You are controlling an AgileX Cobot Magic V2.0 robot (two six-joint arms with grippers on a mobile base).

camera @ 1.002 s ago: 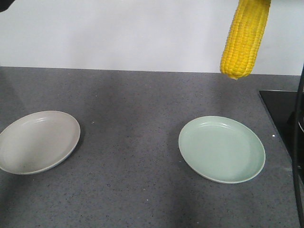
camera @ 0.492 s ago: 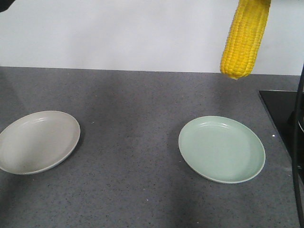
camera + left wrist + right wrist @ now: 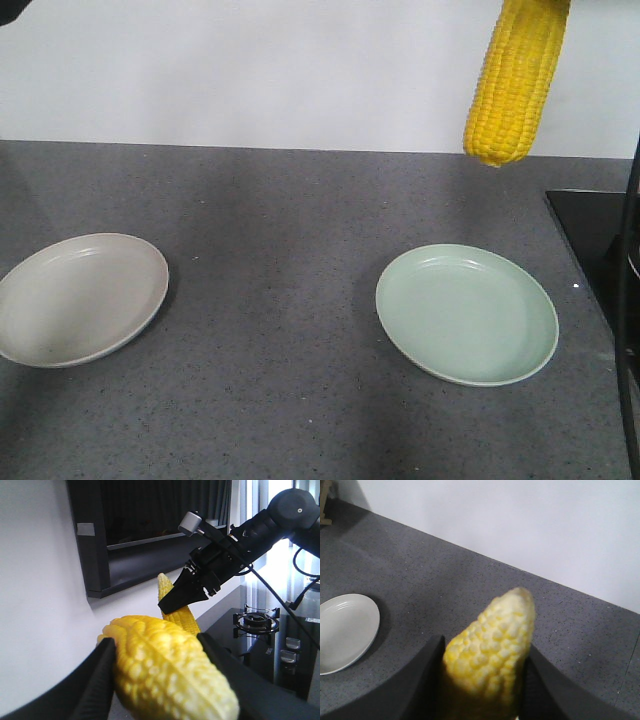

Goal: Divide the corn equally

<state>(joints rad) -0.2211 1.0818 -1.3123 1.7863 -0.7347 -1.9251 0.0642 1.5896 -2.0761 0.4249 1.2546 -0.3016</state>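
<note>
One corn cob (image 3: 515, 85) hangs upright at the top right of the front view, above and behind the green plate (image 3: 466, 313); the gripper holding it is cut off by the frame's top edge. The right wrist view shows my right gripper (image 3: 484, 647) shut on this cob (image 3: 492, 630). My left gripper (image 3: 156, 645) is shut on a second corn cob (image 3: 170, 670), held high in the air. From the left wrist view, the right gripper (image 3: 192, 587) shows across from it, clamped on its cob (image 3: 180, 615). A beige plate (image 3: 80, 298) lies at the left.
Both plates sit on a dark grey speckled counter (image 3: 280, 330) that ends at a white wall. A black glass hob (image 3: 590, 230) with a gas burner (image 3: 256, 621) lies at the right edge. A black cable (image 3: 628, 300) hangs at far right.
</note>
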